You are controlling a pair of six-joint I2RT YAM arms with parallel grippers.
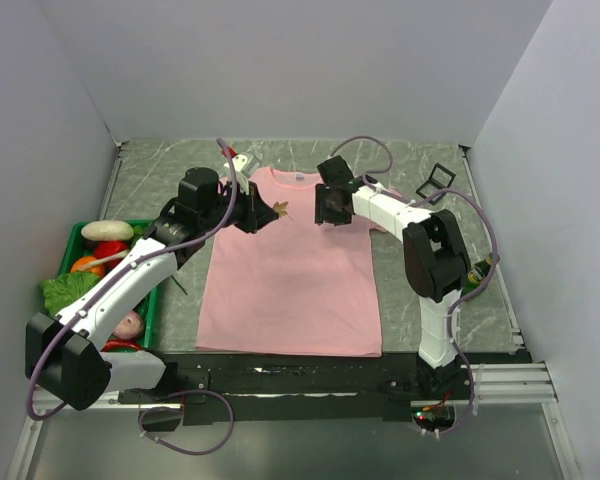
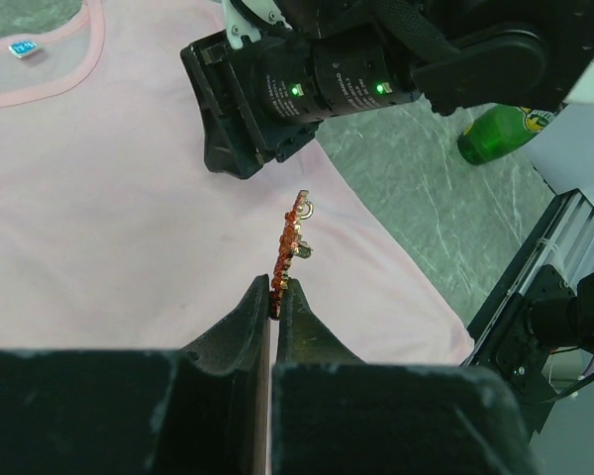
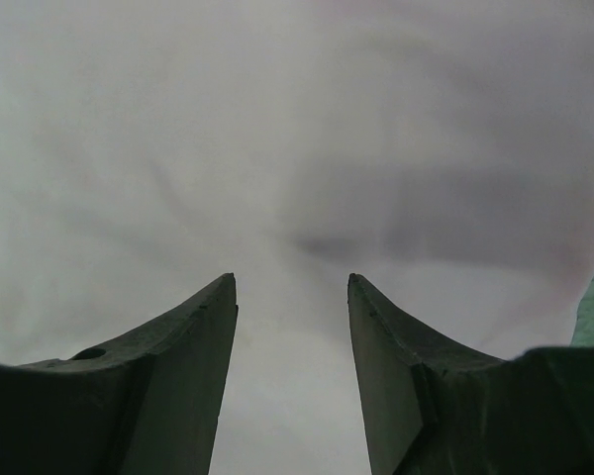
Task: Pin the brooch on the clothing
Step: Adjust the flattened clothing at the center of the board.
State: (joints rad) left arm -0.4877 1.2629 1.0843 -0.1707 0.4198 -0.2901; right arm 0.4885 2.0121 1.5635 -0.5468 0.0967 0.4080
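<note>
- Here, left gripper (image 2: pixel 274 293) pinches the jagged, glittery orange-red brooch (image 2: pixel 289 245) edge-on, long axis straight out from its tips, above soft pink clothing (image 1: pixel 290 290) near the collar edge.
- Right gripper (image 3: pixel 292 287) half open, empty.

Left arm (image 1: pixel 130 280) jaws clamped shut, right arm (image 1: pixel 385 208) jaws parted.

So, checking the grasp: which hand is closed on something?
The left hand, pinching the orange-red brooch by its edge above the pink T-shirt; the right hand stands open, holding nothing.
</note>
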